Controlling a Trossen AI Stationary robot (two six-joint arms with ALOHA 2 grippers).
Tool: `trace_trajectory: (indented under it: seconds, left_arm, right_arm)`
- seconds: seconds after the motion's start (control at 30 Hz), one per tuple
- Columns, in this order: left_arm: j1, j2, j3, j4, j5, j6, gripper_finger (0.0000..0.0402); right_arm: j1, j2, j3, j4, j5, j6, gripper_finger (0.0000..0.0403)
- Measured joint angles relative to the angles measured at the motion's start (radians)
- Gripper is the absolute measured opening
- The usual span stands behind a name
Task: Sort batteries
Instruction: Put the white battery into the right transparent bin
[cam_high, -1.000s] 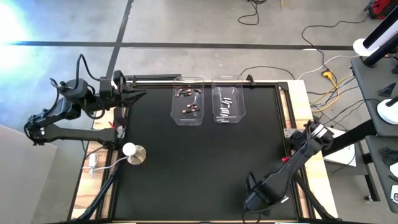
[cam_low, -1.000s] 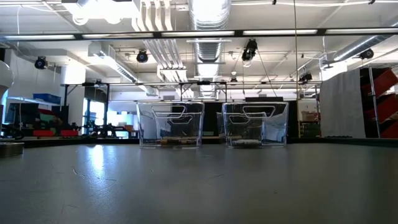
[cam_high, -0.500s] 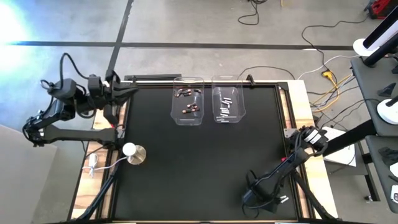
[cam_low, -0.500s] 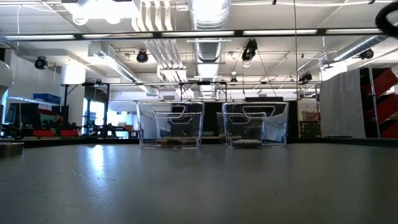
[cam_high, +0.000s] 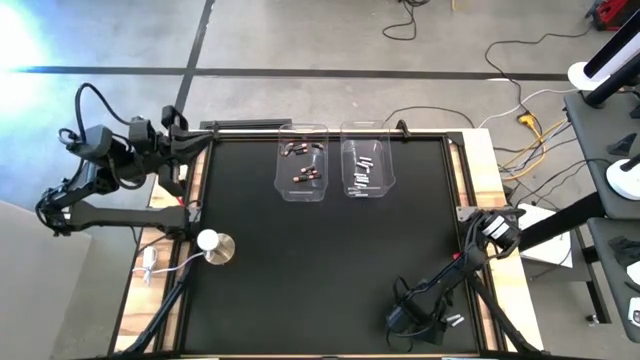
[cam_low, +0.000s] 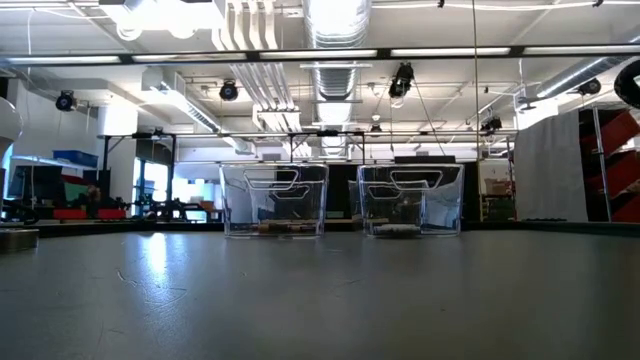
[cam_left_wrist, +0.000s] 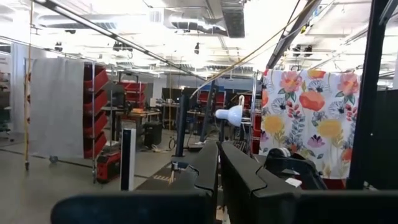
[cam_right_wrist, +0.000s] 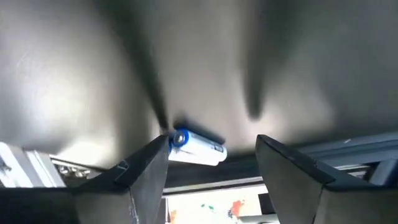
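Cataloguing one battery (cam_right_wrist: 198, 147): silvery-white with a blue end, lying at the table's (cam_high: 320, 250) near right edge, between our right gripper's (cam_right_wrist: 211, 165) spread fingers, unheld. We judge it light, rigid, slick, roll-prone; pinch mid-barrel. Left gripper (cam_high: 190, 145) shut, parked far left.

Black table (cam_high: 330, 250): two clear bins (cam_high: 303, 162), lamp (cam_high: 214, 245)
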Motion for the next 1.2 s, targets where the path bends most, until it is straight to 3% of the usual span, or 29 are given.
trace_trajectory:
  seconds: [0.37, 0.77, 1.2]
  left_arm:
    - [0.0, 0.007, 0.0, 0.009, -0.023, 0.036, 0.0]
    - [0.0, -0.007, 0.0, 0.019, -0.069, 0.026, 0.0]
    - [0.0, -0.01, 0.0, 0.018, -0.136, 0.055, 0.0]
  right_arm:
    - [0.002, 0.044, -0.006, 0.003, -0.02, 0.006, 0.0189]
    - [0.008, 0.051, -0.049, 0.002, -0.025, 0.039, 0.0098]
    - [0.007, 0.053, -0.054, -0.061, 0.034, 0.074, 0.0035]
